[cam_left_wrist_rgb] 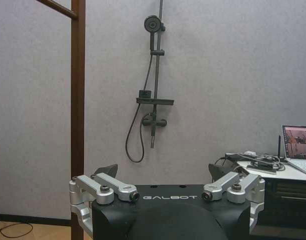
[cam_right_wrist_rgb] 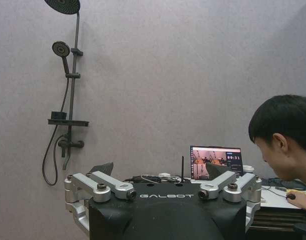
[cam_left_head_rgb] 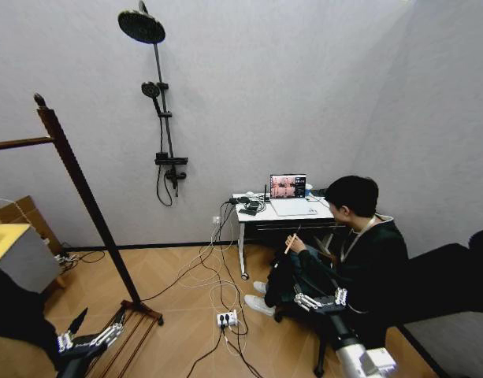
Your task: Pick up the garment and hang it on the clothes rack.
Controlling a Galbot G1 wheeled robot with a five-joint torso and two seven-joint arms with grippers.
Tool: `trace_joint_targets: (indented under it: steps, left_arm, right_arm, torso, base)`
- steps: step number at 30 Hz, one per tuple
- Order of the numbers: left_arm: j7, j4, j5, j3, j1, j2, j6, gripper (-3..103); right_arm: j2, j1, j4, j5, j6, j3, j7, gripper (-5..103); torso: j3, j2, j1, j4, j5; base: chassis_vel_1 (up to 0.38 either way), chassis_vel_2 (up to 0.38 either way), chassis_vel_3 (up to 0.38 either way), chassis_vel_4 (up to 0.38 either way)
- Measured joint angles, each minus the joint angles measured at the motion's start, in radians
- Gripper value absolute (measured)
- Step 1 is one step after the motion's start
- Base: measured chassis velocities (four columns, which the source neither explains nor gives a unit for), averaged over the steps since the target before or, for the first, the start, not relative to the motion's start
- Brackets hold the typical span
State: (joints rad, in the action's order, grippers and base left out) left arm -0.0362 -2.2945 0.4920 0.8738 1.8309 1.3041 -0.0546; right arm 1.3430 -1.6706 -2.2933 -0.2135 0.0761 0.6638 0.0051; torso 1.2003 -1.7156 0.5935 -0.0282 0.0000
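Observation:
The clothes rack (cam_left_head_rgb: 83,189) stands at the left, a dark reddish-brown upright with a ball finial, a rail (cam_left_head_rgb: 19,143) and a slatted base. Its upright (cam_left_wrist_rgb: 78,100) also crosses the left wrist view. What looks like the garment (cam_left_head_rgb: 292,282) is a black cloth on the lap of a seated person, whose hand holds a slim wooden hanger piece (cam_left_head_rgb: 291,242) above it. My left gripper (cam_left_head_rgb: 95,323) (cam_left_wrist_rgb: 162,172) is held level well above the floor, open and empty. My right gripper (cam_left_head_rgb: 316,289) (cam_right_wrist_rgb: 159,169) is open and empty in the air, well short of the person.
A white desk (cam_left_head_rgb: 249,211) with a laptop (cam_left_head_rgb: 288,187) stands against the back wall by a shower fixture (cam_left_head_rgb: 162,118). Cables and a power strip (cam_left_head_rgb: 227,318) lie on the wooden floor. Boxes (cam_left_head_rgb: 16,244) and a dark mass (cam_left_head_rgb: 13,315) sit at the left.

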Motion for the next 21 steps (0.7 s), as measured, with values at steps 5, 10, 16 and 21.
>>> trace_joint_targets:
  steps: [5,10,16,21]
  left_arm:
    - [0.0,0.0,0.0,0.0,0.0,0.0,0.0,100]
    - [0.0,0.0,0.0,0.0,0.0,0.0,0.0,100]
    - [0.0,0.0,0.0,0.0,0.0,0.0,0.0,100]
    - [0.0,0.0,0.0,0.0,0.0,0.0,0.0,100]
  right_arm:
    - [0.0,0.0,0.0,0.0,0.0,0.0,0.0,100]
    - [0.0,0.0,0.0,0.0,0.0,0.0,0.0,100]
    - [0.0,0.0,0.0,0.0,0.0,0.0,0.0,100]
    - [0.0,0.0,0.0,0.0,0.0,0.0,0.0,100]
  torso:
    - [0.0,0.0,0.0,0.0,-0.0004]
    - [0.0,0.0,0.0,-0.0003,0.0001]
    - [0.0,0.0,0.0,0.0001,-0.0012]
    - [0.0,0.0,0.0,0.0,-0.0019]
  base:
    - [0.231,-0.233,-0.201,0.236]
    - [0.276,-0.263,-0.27,0.244]
    - [0.332,-0.339,-0.333,0.328]
    - [0.385,-0.365,-0.372,0.369]
